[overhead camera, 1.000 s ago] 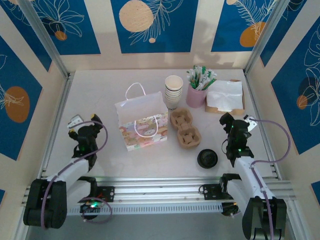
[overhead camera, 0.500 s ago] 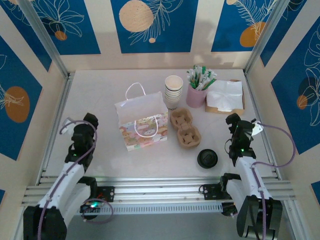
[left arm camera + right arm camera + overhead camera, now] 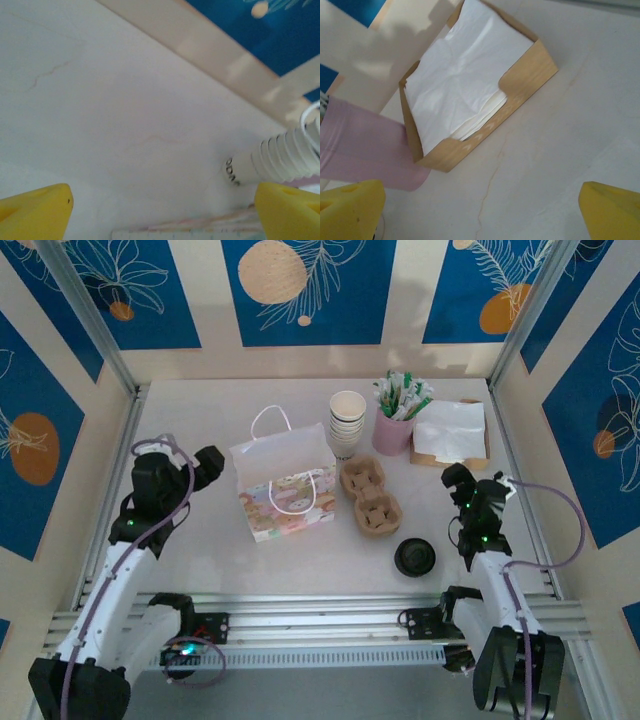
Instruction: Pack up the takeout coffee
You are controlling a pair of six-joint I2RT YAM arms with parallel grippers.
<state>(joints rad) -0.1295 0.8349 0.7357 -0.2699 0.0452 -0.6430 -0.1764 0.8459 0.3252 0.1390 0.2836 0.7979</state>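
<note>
Looking down from the top camera, I find the takeout coffee, a small paper cup under a round black plastic lid, standing on the white desk near the front rail, right of centre; from above, little but the lid can be made out. Just behind it and to the left lies a brown moulded-pulp cup carrier, apart from the cup. Left of the carrier stands a white paper gift bag with a pastel printed band and cord handles, upright. Behind the carrier is a stack of lidless cream paper cups, then a pink cup of green-and-white sticks, then white napkins in a brown cardboard tray. My right gripper hangs to the right of the carrier, behind the coffee and apart from it; its wrist camera shows yellow fingertips at the frame's edges, spread wide, holding nothing, in front of the napkin tray. My left gripper sits just left of the bag, likewise spread wide and empty, its fingertips over bare desk.
</note>
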